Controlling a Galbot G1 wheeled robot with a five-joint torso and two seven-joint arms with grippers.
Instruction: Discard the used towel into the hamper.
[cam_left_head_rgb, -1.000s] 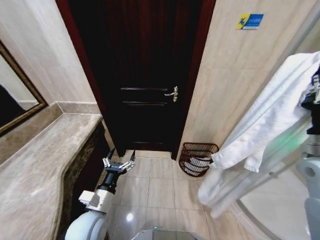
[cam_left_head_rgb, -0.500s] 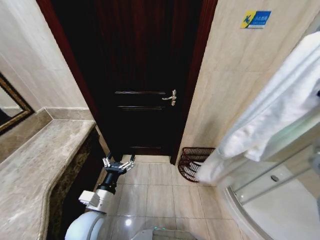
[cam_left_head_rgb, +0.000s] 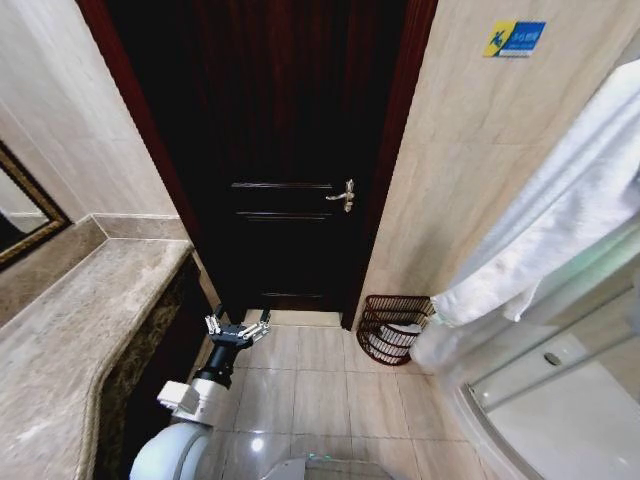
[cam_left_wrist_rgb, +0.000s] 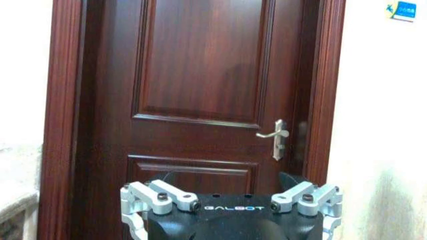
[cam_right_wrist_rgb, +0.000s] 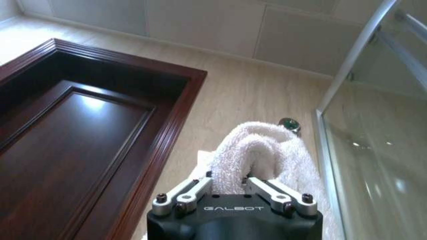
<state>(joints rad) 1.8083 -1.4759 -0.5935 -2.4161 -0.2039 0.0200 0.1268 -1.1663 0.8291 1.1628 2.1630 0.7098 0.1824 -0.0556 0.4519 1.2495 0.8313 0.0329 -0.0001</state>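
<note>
Here the hamper (cam_left_head_rgb: 394, 328) stands on the tiled floor (cam_left_head_rgb: 320, 385) at the foot of the beige wall (cam_left_head_rgb: 470, 170), just beside the right edge of the dark wooden door (cam_left_head_rgb: 285, 150). Something pale lies inside it, too small to identify.

The right gripper (cam_right_wrist_rgb: 235, 186) is held high; in the right wrist view its 2 fingers (cam_right_wrist_rgb: 189, 192) are closed onto a fold of the white towel (cam_right_wrist_rgb: 260, 155), which bulges up between them. In the head view the towel (cam_left_head_rgb: 560, 220) drapes down from the upper right edge of the frame in a long diagonal fold, and its lower end hangs close to the hamper's right side. Whether it touches the rim cannot be told. A glass shower screen (cam_right_wrist_rgb: 380, 145) stands next to the towel.

The left gripper (cam_left_head_rgb: 238, 327) hangs low over the floor, beside the front edge of the stone counter (cam_left_head_rgb: 70, 340) and pointing at the door. Its jaws are spread wide and hold nothing. In the left wrist view the left gripper (cam_left_wrist_rgb: 231, 202) faces the door panel and its metal handle (cam_left_wrist_rgb: 277, 137).
</note>
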